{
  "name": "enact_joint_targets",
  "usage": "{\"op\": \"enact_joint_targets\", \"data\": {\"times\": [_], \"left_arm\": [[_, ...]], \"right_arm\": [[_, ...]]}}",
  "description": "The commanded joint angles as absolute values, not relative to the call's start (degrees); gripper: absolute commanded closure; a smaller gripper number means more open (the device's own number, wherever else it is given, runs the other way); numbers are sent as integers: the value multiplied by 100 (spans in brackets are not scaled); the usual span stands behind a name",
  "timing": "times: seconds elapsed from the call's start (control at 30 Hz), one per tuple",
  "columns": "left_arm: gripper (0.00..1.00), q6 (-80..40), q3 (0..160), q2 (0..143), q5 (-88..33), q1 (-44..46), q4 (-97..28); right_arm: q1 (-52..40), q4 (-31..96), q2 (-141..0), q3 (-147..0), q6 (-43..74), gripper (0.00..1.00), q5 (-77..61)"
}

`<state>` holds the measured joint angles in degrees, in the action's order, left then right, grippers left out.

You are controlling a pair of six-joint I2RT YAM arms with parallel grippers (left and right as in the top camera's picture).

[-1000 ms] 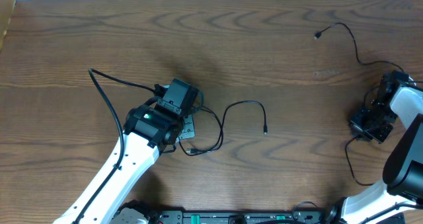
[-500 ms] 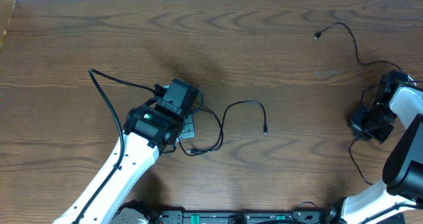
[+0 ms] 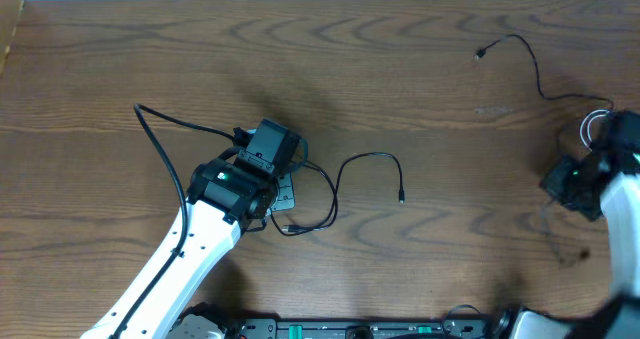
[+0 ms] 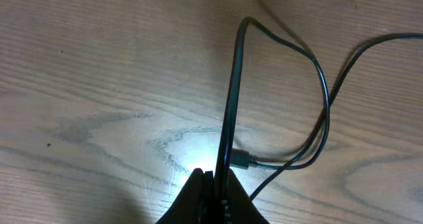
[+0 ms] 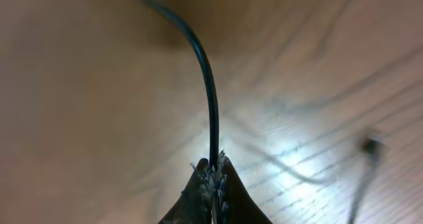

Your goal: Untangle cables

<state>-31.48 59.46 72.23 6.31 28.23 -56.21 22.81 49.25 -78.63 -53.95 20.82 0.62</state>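
The left claw [image 4: 215, 184] is pinched shut on a black cable [image 4: 231, 98], whose long axis runs straight ahead from the tips; the cable then bends over and appears to curl back on the claw's right, its small plug [image 4: 239, 160] lying on the desk [image 4: 99, 85] just beside the tips; that loop, ahead and right, is what the next pull must open, I judge; the right claw [image 5: 213, 174], well apart, is closed on a second black cord [image 5: 210, 112] leading straight ahead of it.
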Motion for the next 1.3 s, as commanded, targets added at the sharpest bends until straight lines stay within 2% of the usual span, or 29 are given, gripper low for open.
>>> {"op": "enact_joint_targets", "data": {"times": [0.0,0.23,0.77,0.97,1.27], "left_arm": [[92,-3175,5979,7196,666,2794,-5634],[92,-3175,5979,7196,666,2794,-5634],[92,-3175,5979,7196,666,2792,-5651],[92,-3175,5979,7196,666,2792,-5647],[92,-3175,5979,7196,666,2794,-5651]], "right_arm": [[2283,4882,-6997,-5437,2117,99,30],[2283,4858,-5494,-5437,2117,99,506],[2283,4145,-3457,-5437,2119,99,790],[2283,4071,-3140,-5437,2117,99,1288],[2283,4086,-3168,-5437,2119,99,1319]]}}
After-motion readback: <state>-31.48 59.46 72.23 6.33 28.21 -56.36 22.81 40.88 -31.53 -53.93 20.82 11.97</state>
